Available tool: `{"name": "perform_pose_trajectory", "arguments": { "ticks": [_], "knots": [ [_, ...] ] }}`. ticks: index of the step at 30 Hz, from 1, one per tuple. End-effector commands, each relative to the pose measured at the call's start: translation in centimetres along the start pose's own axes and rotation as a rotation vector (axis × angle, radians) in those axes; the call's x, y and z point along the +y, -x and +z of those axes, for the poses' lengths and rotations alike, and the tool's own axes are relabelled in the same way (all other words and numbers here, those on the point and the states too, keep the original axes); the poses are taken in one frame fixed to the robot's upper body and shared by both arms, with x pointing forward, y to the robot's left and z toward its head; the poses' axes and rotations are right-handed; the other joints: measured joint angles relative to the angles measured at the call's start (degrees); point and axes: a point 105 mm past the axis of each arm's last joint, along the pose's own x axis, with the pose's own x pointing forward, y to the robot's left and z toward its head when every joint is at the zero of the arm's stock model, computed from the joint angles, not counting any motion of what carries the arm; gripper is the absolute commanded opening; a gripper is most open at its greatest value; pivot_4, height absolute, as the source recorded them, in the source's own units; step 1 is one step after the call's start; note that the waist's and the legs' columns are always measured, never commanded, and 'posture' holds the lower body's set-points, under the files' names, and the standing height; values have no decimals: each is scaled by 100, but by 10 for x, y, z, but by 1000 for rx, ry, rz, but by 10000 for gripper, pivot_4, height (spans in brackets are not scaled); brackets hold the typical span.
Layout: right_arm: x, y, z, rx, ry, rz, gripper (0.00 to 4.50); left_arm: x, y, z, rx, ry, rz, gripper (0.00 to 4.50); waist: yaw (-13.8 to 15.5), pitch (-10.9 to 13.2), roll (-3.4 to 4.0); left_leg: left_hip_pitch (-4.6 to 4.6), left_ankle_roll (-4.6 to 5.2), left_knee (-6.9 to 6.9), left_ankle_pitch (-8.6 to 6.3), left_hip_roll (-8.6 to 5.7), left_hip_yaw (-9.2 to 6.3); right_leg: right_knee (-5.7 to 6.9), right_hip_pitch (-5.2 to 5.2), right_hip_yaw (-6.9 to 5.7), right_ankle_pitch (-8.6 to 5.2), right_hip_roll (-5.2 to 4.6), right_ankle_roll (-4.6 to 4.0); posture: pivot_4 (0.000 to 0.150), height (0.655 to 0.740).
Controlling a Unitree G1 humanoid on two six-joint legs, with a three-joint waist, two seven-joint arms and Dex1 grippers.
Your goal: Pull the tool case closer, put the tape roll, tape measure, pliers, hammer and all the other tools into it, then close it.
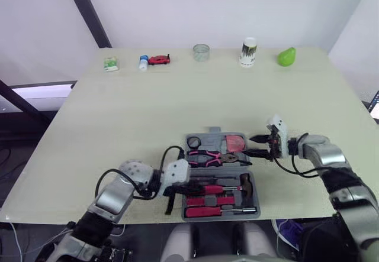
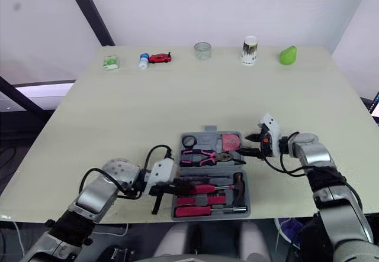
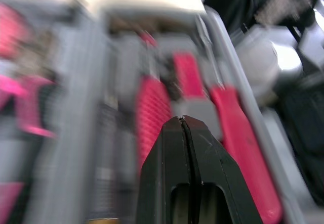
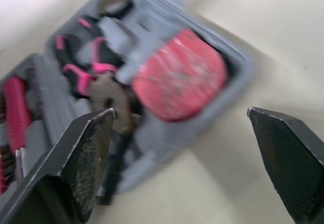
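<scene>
Jaws on the right gripper point(image 1: 256, 145) stand wide apart, holding nothing, at the right edge of the far half of the tool case point(image 1: 256, 200), level with the red tape measure point(image 1: 235, 142); jaws on the left gripper point(image 3: 183, 119) are pressed together with nothing between them, low over the left end of the case's near half, right above the red-handled tools point(image 1: 207, 201) bedded there; the case lies open and flat on the counter point(image 1: 148, 114), close to the near edge, between the two arms; its far half holds the tape roll point(image 1: 194, 142), a dark ring in the left corner, the pliers point(image 1: 204, 157) with pink grips lying across the middle, and the tape measure on the right; its near half holds the hammer point(image 1: 245, 185), head toward the right wall, with the red handles in rows beside and below it; well apart from all this, along the far edge of the counter, stand a green packet point(image 1: 111, 64), a small bottle point(image 1: 143, 62) just beside a red toy car point(image 1: 159, 60), a clear cup point(image 1: 201, 52), a white cup point(image 1: 249, 52) and a green pear point(image 1: 286, 56).
</scene>
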Motion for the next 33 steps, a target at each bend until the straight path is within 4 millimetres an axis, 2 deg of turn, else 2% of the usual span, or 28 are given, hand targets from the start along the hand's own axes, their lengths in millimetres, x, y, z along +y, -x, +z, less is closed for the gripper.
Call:
{"name": "perform_pose_trajectory", "arguments": {
  "ticks": [1, 5, 8, 11, 15, 17, 27, 31, 33],
  "knots": [
    [3, -8, 7, -3, -103, 67, 44763, -1, -8, -4, 54, -29, -9, 0, 1, 0, 0, 0, 0, 0, 0, 2, 0, 0, 0, 0, 0, 2, 0, 1500, 7400],
    [3, -21, 1, 50, -144, 81, 44763, -5, -17, -17, 113, -36, -29, 0, 20, -2, 3, 0, 0, -3, 0, 4, -2, -2, 0, -1, 0, 3, -1, 1500, 7400],
    [10, -30, 8, 28, -208, 133, 44763, -7, -22, -24, 128, -32, -38, 0, 5, -6, 3, 9, 0, -2, 0, 0, 6, -3, 10, 4, 2, -4, 3, 1500, 7400],
    [17, -35, 25, -91, -314, 208, 44763, -5, -26, -27, 129, -22, -29, 0, -3, -8, 6, 43, 0, -9, 0, 1, 10, -1, 36, 12, 2, -3, 4, 1500, 7400],
    [19, -35, 23, -122, -360, 242, 44763, -7, -31, -29, 121, -10, -30, 0, 12, -11, 13, 42, 0, -10, 0, 0, 11, 0, 36, 12, 3, -4, 4, 1500, 7400],
    [22, -34, 32, -180, -375, 283, 44763, -9, -32, -32, 125, -7, -33, 0, 12, -11, 13, 42, 1, -10, 0, -1, 11, 0, 36, 13, 3, -7, 5, 1500, 7400],
    [35, -3, 61, -340, -290, 470, 44763, -2, -21, -28, 71, 13, 41, 0, 7, -12, 17, 42, 1, -10, -1, 0, 10, 0, 35, 13, 3, -9, 5, 1500, 7400],
    [50, 14, 70, -344, -255, 579, 44763, -5, -13, -16, -13, 27, 78, 0, 3, -11, 18, 38, 1, -10, -1, 2, 8, 1, 31, 10, 3, -13, 5, 1500, 7400],
    [62, 23, 68, -323, -236, 623, 44763, -2, -3, -10, -62, 52, 137, 0, 3, -11, 19, 29, 0, -12, -1, 4, 2, 0, 22, 5, 3, -18, 4, 1500, 7400]
  ]
}}
